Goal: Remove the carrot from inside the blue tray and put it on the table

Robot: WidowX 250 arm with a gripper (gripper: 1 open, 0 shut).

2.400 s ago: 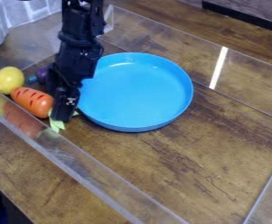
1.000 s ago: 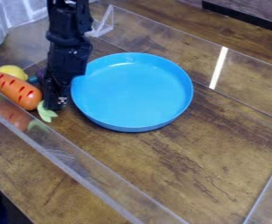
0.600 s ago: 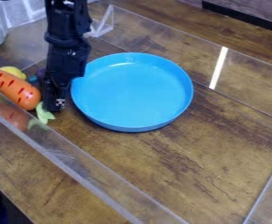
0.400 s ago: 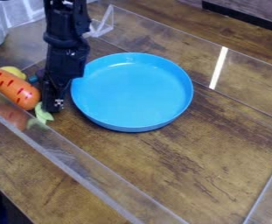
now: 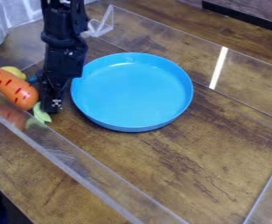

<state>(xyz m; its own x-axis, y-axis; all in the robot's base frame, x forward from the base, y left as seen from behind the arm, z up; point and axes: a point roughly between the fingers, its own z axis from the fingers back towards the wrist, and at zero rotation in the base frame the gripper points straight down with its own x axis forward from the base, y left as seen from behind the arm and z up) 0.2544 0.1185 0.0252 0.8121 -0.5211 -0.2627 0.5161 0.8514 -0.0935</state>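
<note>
Against the view from a couple of seconds back, the small orange toy carrot with dark ridge lines and a green leafy end (image 5: pixel 12 86) has travelled further left, away from the large round shallow bright-blue plastic tray (image 5: pixel 138 92), and the black robot gripper (image 5: pixel 52 105) went with it; over the last second neither has shifted to any visible degree. The gripper's fingers are together, low at the carrot's green end, and since the carrot moved along with them it looks pinched by that thin leafy tip. The carrot sits well outside the tray's rim, over the dark brown wood-plank table with its glossy clear sheet (image 5: pixel 184 175), just in front of a yellow round fruit (image 5: pixel 6 70); whether its body rests on the sheet or hangs just above it cannot be made out, though an orange reflection lies right beneath. For the task, the removal appears done and only the release seems to remain. The tray holds nothing, its floor plain blue all over
</note>
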